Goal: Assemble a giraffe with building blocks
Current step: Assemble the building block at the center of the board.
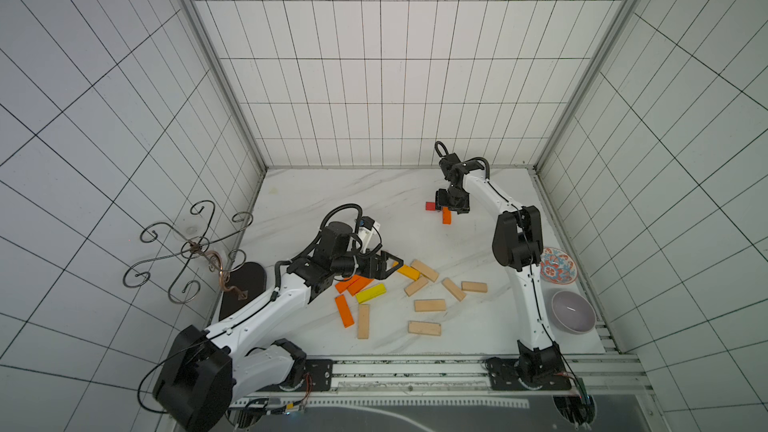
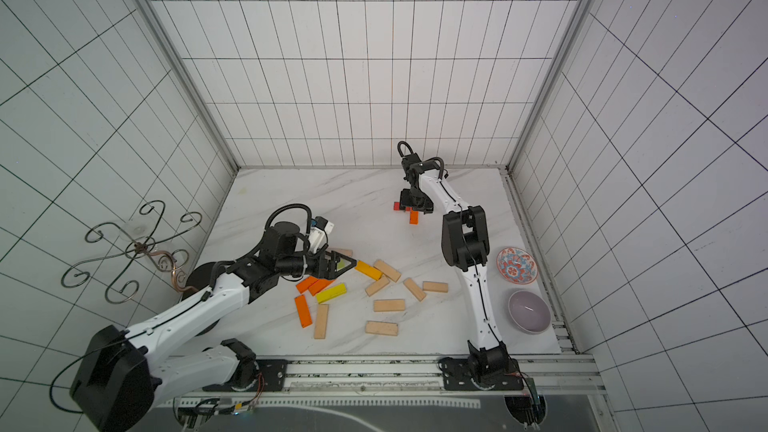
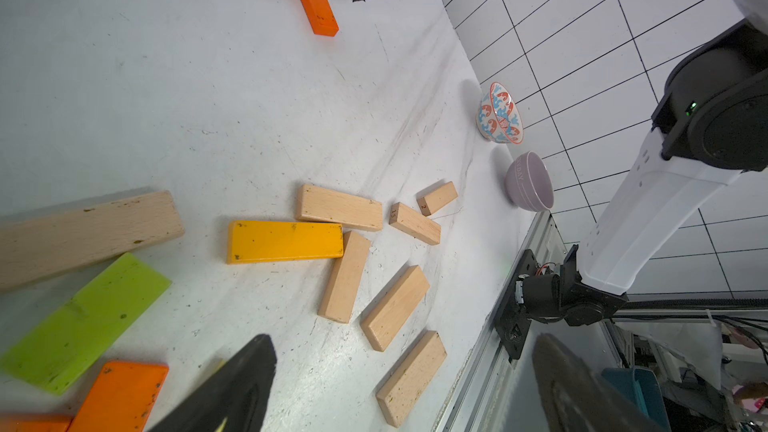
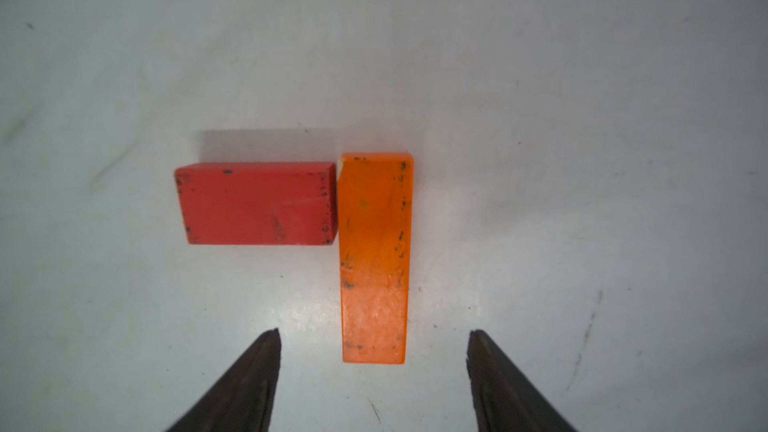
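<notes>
Building blocks for the giraffe: an orange block [image 4: 374,259] lies flat on the bench [image 4: 582,118], its long side touching the end of a red block [image 4: 255,203] at a right angle. The right end effector [image 4: 374,336] hangs over the orange block, jaws parted wider than it, gripping nothing. Well apart from the red block, the left end effector [image 1: 392,265] stands wide open and empty above the loose pile, beside an amber block [image 3: 284,241]. One plain wooden block [image 3: 414,224] reads "15", its neighbour [image 3: 437,198] "2". Beyond them sit a patterned bowl [image 1: 558,265] and a lilac bowl [image 1: 572,311], whose embossed lettering is only partly legible.
</notes>
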